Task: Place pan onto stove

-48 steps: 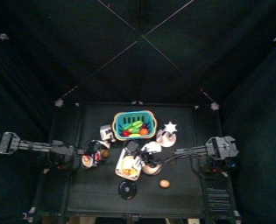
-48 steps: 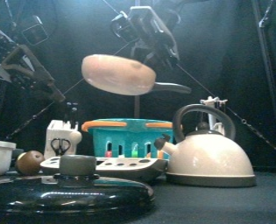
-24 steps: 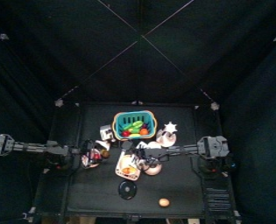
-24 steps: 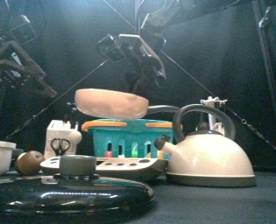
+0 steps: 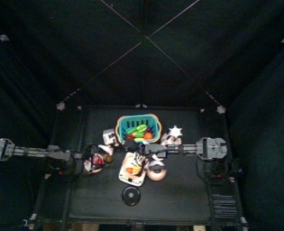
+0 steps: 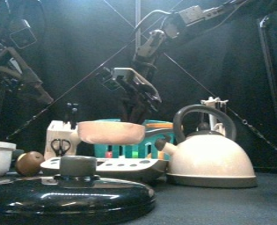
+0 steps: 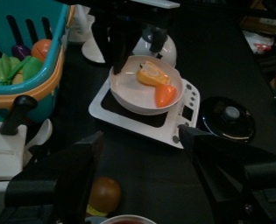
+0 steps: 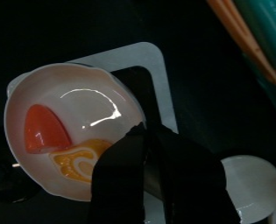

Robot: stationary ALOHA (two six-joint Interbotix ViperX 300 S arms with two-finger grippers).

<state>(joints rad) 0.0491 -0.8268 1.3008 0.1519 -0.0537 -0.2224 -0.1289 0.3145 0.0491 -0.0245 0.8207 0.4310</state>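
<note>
Lying nearest the table's front edge: one dark glass lid (image 6: 68, 195) with a knob. Just behind it, sitting near the table's middle: one white stove (image 7: 144, 107), now with the single pan (image 6: 110, 132) held in the air above it, a pale bowl-shaped pan holding an orange slice and a yellow piece. Gripping the pan's handle from above: the right gripper (image 6: 134, 95), jaws clenched around it, arm reaching in across the middle. Having come down since a second ago, when hanging high above the basket; now just over the stove, not touching it. Standing beside the stove toward the table's right edge: one white kettle (image 6: 208, 151). Toward the left edge: one white bowl (image 6: 0, 156), one brown round item (image 6: 30, 162), one small white rack (image 6: 63, 137). Crowding the stove on both sides, leaving little open room there. Hovering back at the left edge: the left gripper (image 7: 140, 147), jaws spread, holding nothing. Farthest back, by the rear edge: one green basket (image 5: 137, 128) of toy produce.
</note>
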